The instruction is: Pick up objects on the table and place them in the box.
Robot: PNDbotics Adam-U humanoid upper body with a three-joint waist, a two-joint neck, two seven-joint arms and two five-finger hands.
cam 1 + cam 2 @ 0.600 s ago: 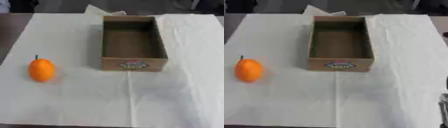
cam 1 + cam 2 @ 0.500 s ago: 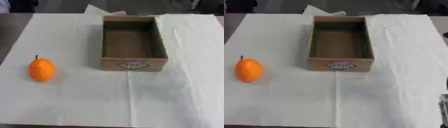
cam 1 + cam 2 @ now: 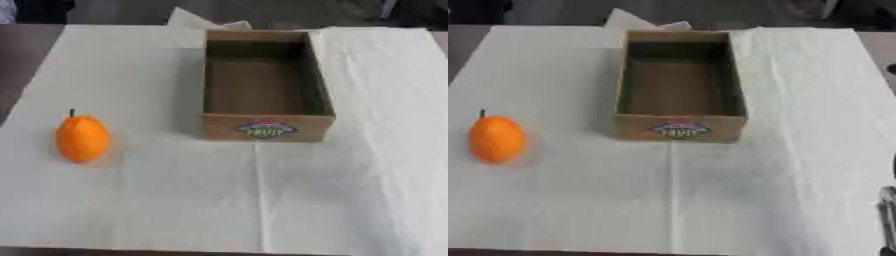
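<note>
Both eyes looking down from head height onto cloth-covered table (image 3: 350, 190), facing away from robot toward far edge. Left eye view sitting slightly left, right eye view slightly right — scene shifting sideways between them. Both sharing open cardboard box (image 3: 267, 127) near centre and orange fruit (image 3: 82, 138) at left — only right eye catching sliver of right hand (image 3: 887, 210) at lower right edge.

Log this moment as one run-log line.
stage: before pickup | orange fruit: on cloth, left of box | box: empty | right robot hand: at lower right edge
</note>
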